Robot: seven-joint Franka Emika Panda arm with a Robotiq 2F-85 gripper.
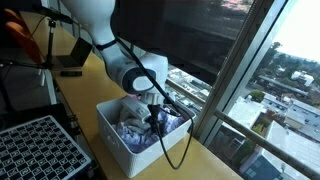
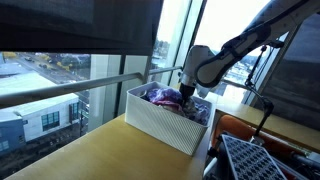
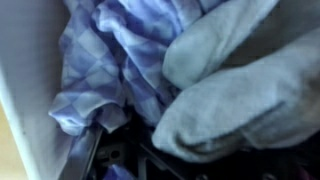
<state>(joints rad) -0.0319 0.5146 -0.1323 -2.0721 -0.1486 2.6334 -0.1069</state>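
Clothes (image 1: 128, 128) lie heaped in a white bin (image 1: 118, 152) that stands on the wooden table (image 1: 205, 160) near its window-side edge. In both exterior views the gripper (image 1: 155, 122) reaches down into the bin, its jaws apart among the clothes and clamped on nothing. The wrist view shows a blue checked cloth (image 3: 110, 60) against the bin's wall, with a grey cloth (image 3: 240, 90) bunched just beside it and touching it.
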